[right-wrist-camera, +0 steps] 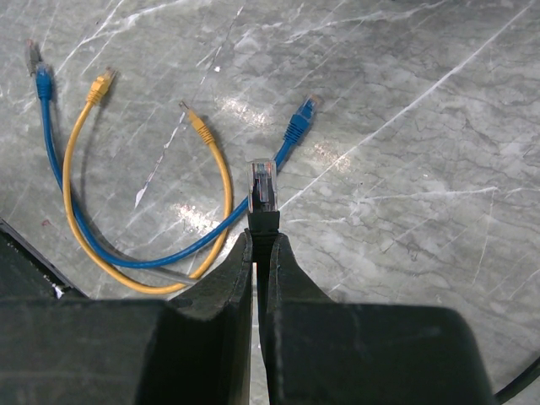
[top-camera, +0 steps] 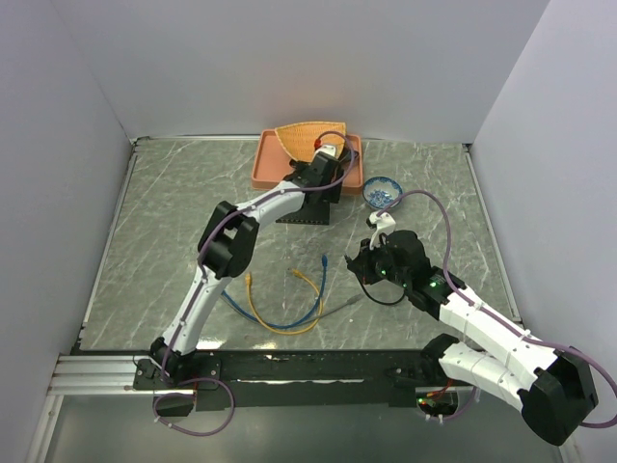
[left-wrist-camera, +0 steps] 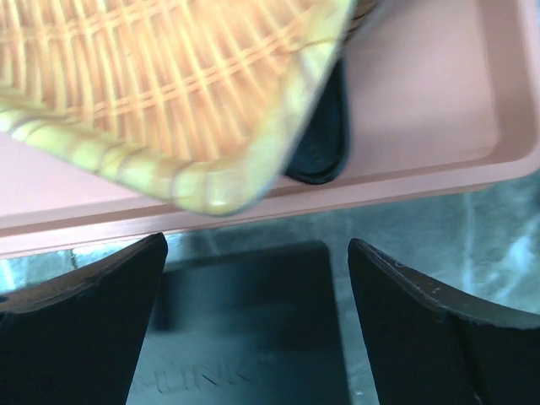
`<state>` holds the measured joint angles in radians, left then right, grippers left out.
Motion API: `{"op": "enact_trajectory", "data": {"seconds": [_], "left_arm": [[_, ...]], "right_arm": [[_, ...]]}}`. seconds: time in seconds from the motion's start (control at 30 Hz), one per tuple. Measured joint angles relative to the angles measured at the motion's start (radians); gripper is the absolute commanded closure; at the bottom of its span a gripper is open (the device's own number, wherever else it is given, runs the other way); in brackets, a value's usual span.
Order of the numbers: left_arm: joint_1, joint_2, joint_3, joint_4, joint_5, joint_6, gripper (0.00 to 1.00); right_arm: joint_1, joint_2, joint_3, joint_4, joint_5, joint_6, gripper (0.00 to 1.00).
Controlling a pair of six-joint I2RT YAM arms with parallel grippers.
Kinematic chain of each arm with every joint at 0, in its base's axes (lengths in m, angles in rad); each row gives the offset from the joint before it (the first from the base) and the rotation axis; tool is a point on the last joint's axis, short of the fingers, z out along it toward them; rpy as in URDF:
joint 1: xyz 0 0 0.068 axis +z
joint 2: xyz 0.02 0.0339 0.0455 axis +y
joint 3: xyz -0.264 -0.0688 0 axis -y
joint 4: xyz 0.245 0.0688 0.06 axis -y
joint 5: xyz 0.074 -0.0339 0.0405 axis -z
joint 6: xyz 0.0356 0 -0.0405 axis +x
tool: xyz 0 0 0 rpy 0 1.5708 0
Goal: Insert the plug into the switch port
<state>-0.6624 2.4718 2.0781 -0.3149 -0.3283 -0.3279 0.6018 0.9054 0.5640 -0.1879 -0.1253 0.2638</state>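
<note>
- Right gripper [right-wrist-camera: 258, 240] is clamped on the plug [right-wrist-camera: 261, 187]. Its two black fingers [right-wrist-camera: 215, 291] press together on the plug's black boot, and the clear connector tip sticks out past the fingertips, over the grey marble table [right-wrist-camera: 405, 126].
- Ahead of those fingertips and off to their left, two loose patch cords lie tangled on the table. One end of the blue cable [right-wrist-camera: 291, 135] lies just beyond the held plug. The yellow cable [right-wrist-camera: 221, 173] loops across the blue one.
- Left gripper [left-wrist-camera: 257, 253] stands wide open, with one dark finger at each side of its wrist view and a broad gap between them.
- Beneath that gap lies the switch [left-wrist-camera: 245, 337], a flat black box with faint lettering on its top. Whether either finger touches it cannot be told.
- Just past the left fingertips runs the near rim of a pink tray [left-wrist-camera: 422, 181]. A wicker basket [left-wrist-camera: 152, 84] sits tilted in the tray, and the corner of a black dish [left-wrist-camera: 325, 143] shows under the basket's edge.
- From above, the switch is well apart from the right gripper, ahead of it and to its left, with the left gripper hanging over it.
- A small blue bowl [top-camera: 383, 191] stands on the table near the right gripper, a little ahead of its tips.
</note>
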Motion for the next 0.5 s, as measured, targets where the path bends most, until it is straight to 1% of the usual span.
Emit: {"op": "enact_trajectory", "data": {"seconds": [0.1,0.27,0.4,0.5], "left_arm": [[0.011,-0.001,-0.024,-0.006,0.006,-0.008,0.07],[0.020,-0.053,-0.139,0.021,0.008,-0.029,0.08],[0.018,-0.082,-0.188,0.023,0.002,-0.042,0.08],[0.018,-0.123,-0.262,0.047,-0.010,-0.056,0.08]], "right_arm": [[0.000,0.000,0.000,0.000,0.000,0.000,1.00],[0.000,0.000,0.000,0.000,0.000,0.000,1.00],[0.000,0.000,0.000,0.000,0.000,0.000,1.00],[0.000,0.000,0.000,0.000,0.000,0.000,1.00]]}}
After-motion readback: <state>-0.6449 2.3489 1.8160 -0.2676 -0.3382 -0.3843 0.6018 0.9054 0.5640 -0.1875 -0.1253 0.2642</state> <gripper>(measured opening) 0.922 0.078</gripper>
